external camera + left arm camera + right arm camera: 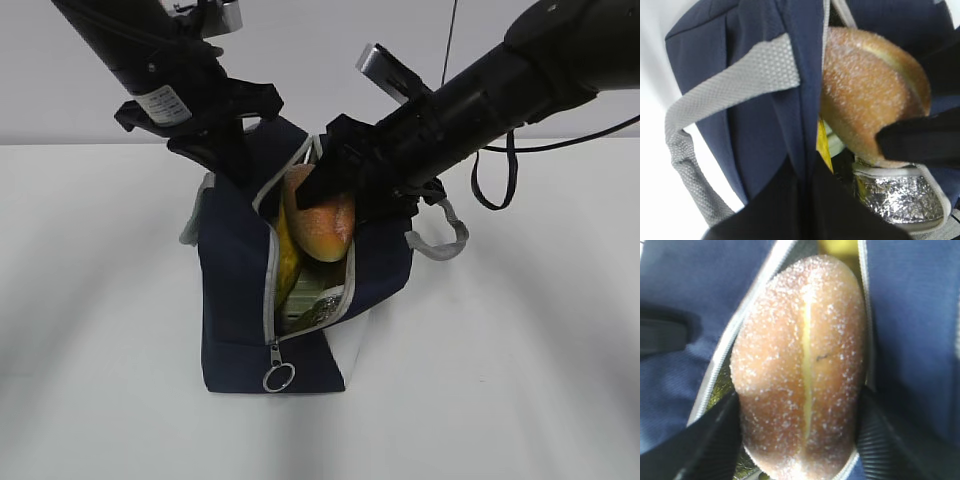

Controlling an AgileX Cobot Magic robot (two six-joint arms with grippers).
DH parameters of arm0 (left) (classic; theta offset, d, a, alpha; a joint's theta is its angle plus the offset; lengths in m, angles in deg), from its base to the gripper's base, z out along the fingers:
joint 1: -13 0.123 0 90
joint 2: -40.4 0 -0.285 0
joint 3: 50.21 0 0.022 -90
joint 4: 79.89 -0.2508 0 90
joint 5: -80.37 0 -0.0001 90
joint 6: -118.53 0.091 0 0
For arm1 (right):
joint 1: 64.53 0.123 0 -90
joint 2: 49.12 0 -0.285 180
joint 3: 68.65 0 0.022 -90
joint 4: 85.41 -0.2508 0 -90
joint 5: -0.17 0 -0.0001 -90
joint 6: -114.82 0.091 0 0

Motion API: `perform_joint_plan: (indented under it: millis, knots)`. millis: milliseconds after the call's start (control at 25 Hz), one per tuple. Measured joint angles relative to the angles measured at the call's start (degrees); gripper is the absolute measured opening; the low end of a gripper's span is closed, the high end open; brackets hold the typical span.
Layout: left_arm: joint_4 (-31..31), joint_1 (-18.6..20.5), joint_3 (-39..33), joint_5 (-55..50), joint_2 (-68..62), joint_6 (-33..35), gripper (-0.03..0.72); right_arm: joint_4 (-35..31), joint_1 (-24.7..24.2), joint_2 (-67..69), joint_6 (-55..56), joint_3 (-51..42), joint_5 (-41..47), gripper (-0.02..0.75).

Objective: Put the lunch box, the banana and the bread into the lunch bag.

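Right pincer (322, 196) has its jaws set on either flank of the bread (322, 222), which hangs half in the mouth of the lunch bag (235, 300) on the table (520, 380). Left pincer (222, 150) is pinched together on the bag's left lip, holding the mouth wide. That roll looks light and crusty, with a soft crumb I'd guess; a hard squeeze would dent it, so a grip across the middle suits it. Inside, the banana (285, 262) stands against the zipper edge and the lunch box (318, 300) lies low on the foil. They crowd the opening, and the bread may jam on the banana or catch the zipper rim.
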Motion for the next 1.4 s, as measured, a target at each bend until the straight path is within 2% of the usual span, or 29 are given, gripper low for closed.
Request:
perform_joint_plan:
  millis: [200, 320, 520, 720, 840, 1120, 1400]
  knots:
    - [0.00, 0.00, 0.00, 0.19, 0.00, 0.00, -0.001, -1.14, 1.40, 0.10, -0.10, 0.00, 0.11, 0.625]
    - [0.00, 0.00, 0.00, 0.19, 0.00, 0.00, -0.001, -1.24, 1.16, 0.10, -0.23, 0.29, 0.34, 0.659]
    - [0.00, 0.00, 0.00, 0.33, 0.00, 0.00, -0.001, 0.87, -0.74, 0.10, -0.35, 3.80, 5.80, 0.651]
    - [0.00, 0.00, 0.00, 0.33, 0.00, 0.00, -0.001, 3.09, -3.33, 0.10, 0.81, 10.00, 13.01, 0.583]
    - [0.00, 0.00, 0.00, 0.33, 0.00, 0.00, -0.001, 4.02, -4.59, -0.41, 3.15, 11.32, 13.67, 0.573]
    - [0.00, 0.00, 0.00, 0.33, 0.00, 0.00, -0.001, 16.90, -5.12, -3.10, 11.23, 11.54, 13.38, 0.571]
    - [0.00, 0.00, 0.00, 0.33, 0.00, 0.00, -0.001, 16.14, -5.12, -0.47, 12.08, 11.54, 13.26, 0.568]
